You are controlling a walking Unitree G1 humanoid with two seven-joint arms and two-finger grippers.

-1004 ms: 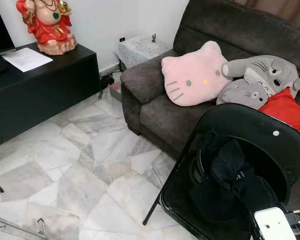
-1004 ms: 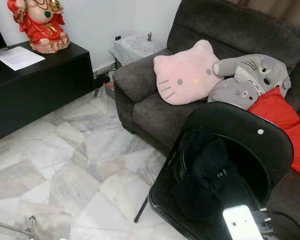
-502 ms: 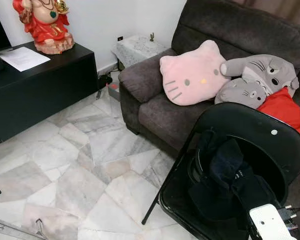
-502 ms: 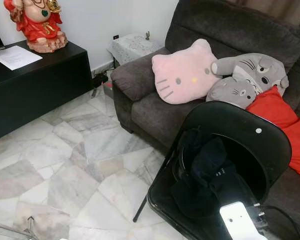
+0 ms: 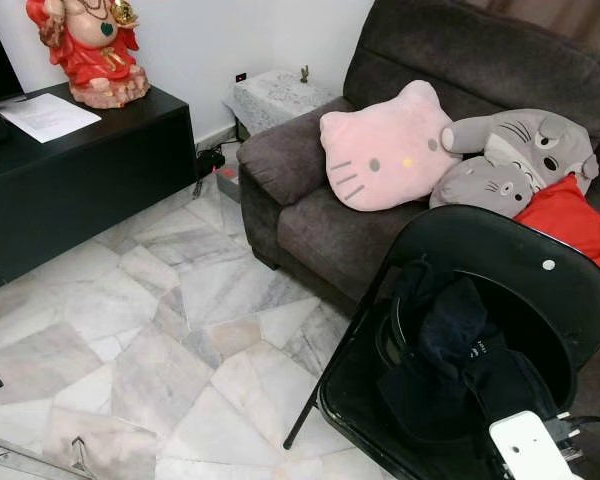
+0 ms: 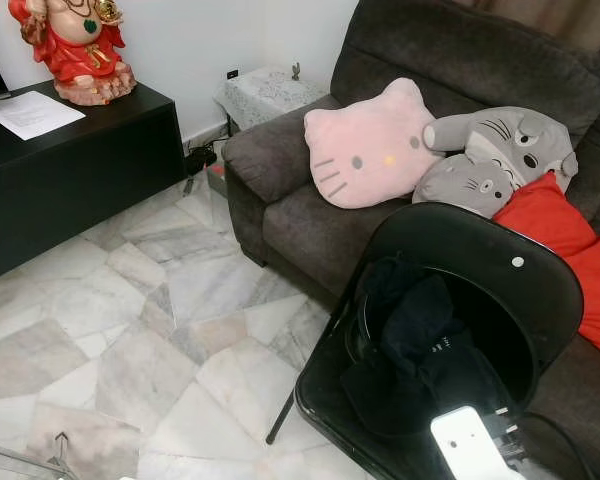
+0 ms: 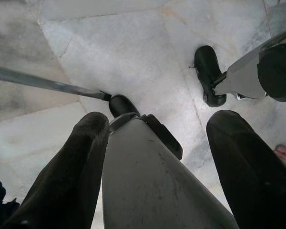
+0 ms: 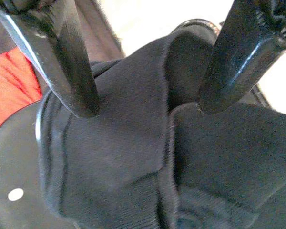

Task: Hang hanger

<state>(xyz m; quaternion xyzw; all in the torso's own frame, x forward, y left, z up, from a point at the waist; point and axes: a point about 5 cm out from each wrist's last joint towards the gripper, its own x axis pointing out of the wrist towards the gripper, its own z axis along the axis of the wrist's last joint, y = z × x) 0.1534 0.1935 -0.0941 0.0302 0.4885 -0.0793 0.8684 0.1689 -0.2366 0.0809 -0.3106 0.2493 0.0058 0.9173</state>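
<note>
Your right gripper point(image 8: 143, 107): fingers spread, tips just over bundled black garment point(image 6: 420, 350) on seat of black folding chair point(image 6: 535, 275), near right. Hanger: you can't pick it out from bundle. Your left gripper point(image 7: 152, 157) hangs over marble floor point(image 5: 130, 330), fingers apart, nothing held. Dark grey sofa point(image 5: 310, 160) with pink cat-face cushion point(image 5: 385, 150) beyond chair.

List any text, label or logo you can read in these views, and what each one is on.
No text can be read.
Sheet of paper on the black cabinet: printed lines, too small to read.
Dark garment on the black folding chair: a tiny pale mark, too small to read.
White device at the chair's near edge: a dot, no lettering.
</note>
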